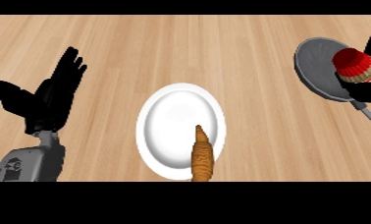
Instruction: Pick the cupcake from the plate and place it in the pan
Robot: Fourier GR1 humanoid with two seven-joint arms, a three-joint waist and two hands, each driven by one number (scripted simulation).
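The cupcake (353, 64), with red frosting and a striped wrapper, hangs over the right side of the grey pan (317, 63) at the far right. My right hand (356, 90) is mostly cut off by the view's right edge; its black fingers curl round the cupcake from above and below. The white plate (177, 120) lies at the centre front with no cupcake on it. My left hand (51, 95) rests open at the left, fingers up, away from plate and pan.
A brown ridged pastry (202, 156) lies across the plate's lower right rim. The pan's handle (361, 108) runs down to the right edge. Bare wooden counter (181, 46) stretches behind the plate.
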